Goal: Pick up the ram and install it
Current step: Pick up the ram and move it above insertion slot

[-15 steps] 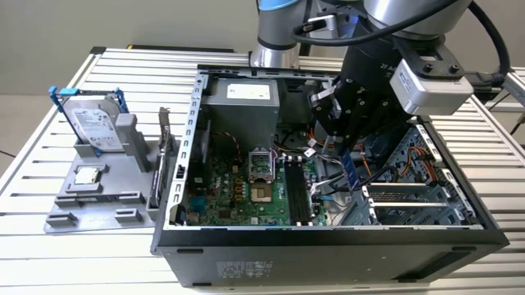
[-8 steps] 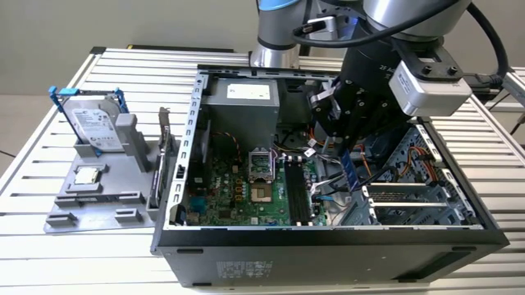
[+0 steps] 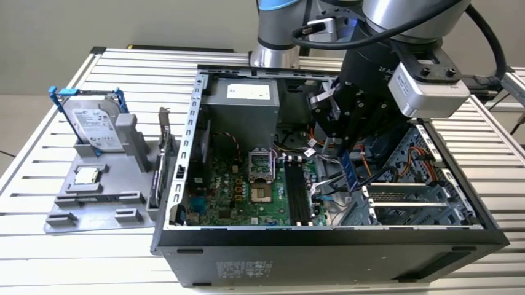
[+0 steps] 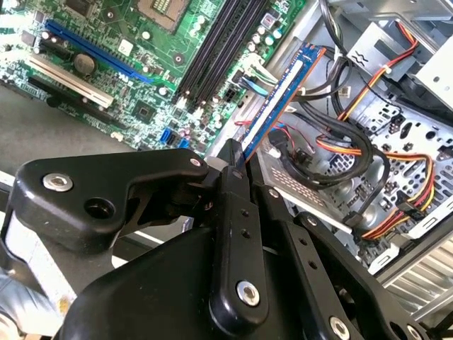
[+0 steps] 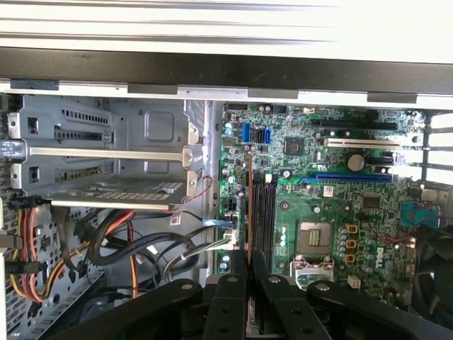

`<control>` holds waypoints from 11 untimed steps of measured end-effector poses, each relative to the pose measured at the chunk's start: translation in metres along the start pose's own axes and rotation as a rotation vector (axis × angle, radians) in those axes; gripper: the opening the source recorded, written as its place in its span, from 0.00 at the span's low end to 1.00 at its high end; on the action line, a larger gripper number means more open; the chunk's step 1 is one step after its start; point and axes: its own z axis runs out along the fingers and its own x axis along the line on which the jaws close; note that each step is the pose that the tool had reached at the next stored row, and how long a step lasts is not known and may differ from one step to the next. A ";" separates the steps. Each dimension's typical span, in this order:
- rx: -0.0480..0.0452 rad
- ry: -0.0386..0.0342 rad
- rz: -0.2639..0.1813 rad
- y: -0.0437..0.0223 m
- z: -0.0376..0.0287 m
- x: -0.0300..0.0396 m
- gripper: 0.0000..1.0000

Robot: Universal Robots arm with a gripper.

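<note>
My gripper [image 3: 348,152] is inside the open computer case [image 3: 328,236], shut on the ram [image 3: 351,173], a slim blue-labelled stick that hangs on edge below the fingers. In the second wrist view the ram [image 4: 279,99] sticks out from the gripper [image 4: 235,161] over the edge of the motherboard, to one side of the black memory slots [image 4: 219,42]. In the first wrist view the ram [image 5: 249,205] shows edge-on, running alongside the slots [image 5: 266,212] and just beside them, with the gripper [image 5: 248,263] closed around it. The slots [image 3: 297,193] hold no stick.
On the exterior view's left, a grey holder [image 3: 98,203] carries a hard drive in a blue frame [image 3: 94,123], a small chip [image 3: 86,175] and an upright card [image 3: 164,157]. A cable bundle [image 4: 354,142] and a metal drive cage [image 5: 106,149] crowd the case beside the motherboard.
</note>
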 end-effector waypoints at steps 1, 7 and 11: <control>0.0000 0.0000 0.000 0.0000 0.0002 0.0000 0.00; 0.0000 0.0000 0.000 -0.0001 0.0015 0.0000 0.00; 0.0000 0.0000 0.000 -0.0001 0.0023 0.0000 0.00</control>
